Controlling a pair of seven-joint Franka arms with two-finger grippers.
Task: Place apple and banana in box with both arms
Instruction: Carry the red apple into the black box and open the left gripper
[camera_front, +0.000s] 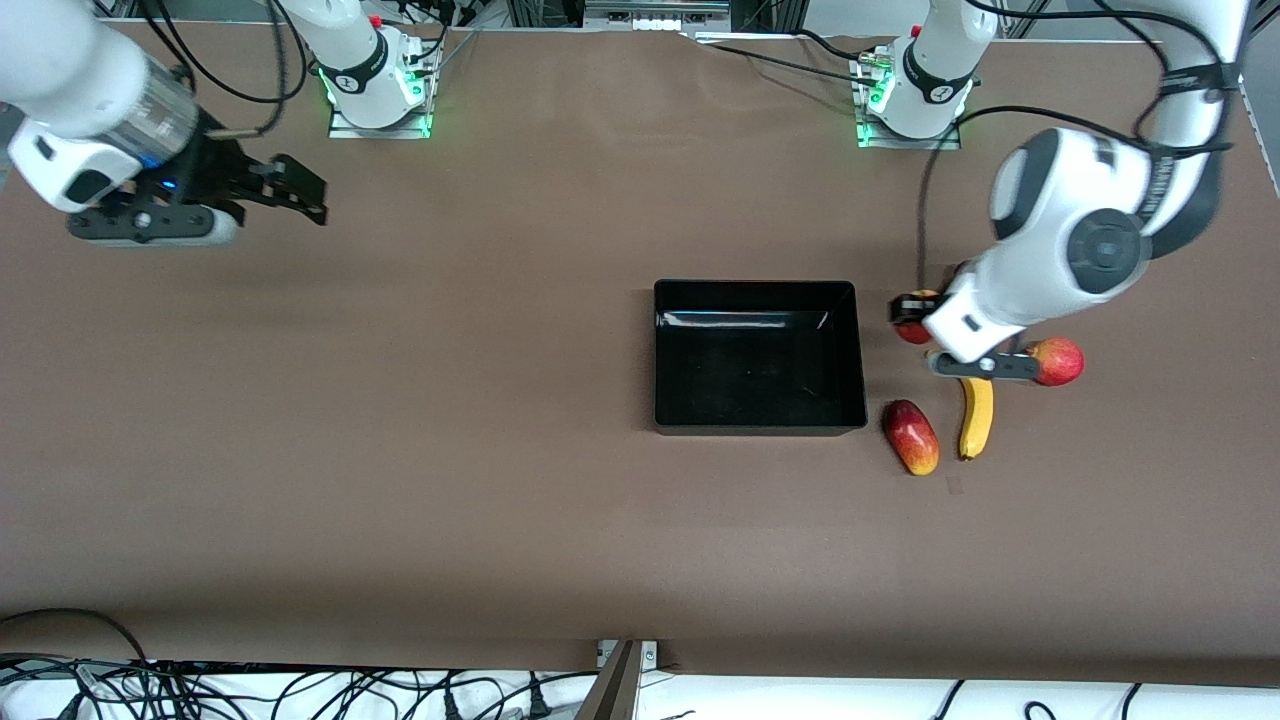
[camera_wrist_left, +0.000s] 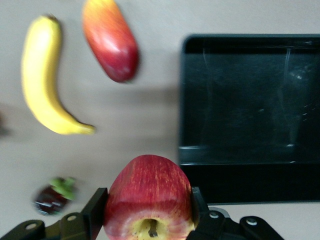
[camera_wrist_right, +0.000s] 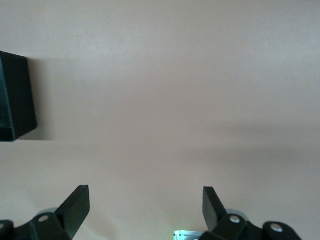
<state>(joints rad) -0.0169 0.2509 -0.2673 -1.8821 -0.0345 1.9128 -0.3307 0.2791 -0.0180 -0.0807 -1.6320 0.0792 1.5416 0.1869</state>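
My left gripper (camera_wrist_left: 148, 220) pinching apple (camera_wrist_left: 148, 197), lifted over table beside box (camera_front: 758, 356). Banana (camera_front: 976, 415) on table just below my left gripper, red-yellow mango (camera_front: 910, 436) beside it, between banana and box. I see box empty. My right gripper (camera_front: 290, 190) is moving, spread, well apart from box.

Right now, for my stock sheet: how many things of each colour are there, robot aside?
Red: 3 (apple in the left gripper, oblong fruit, round fruit)
Yellow: 1 (banana)
Black: 1 (box)
Dark with green top: 1 (small item, kind unclear)
Total: 6
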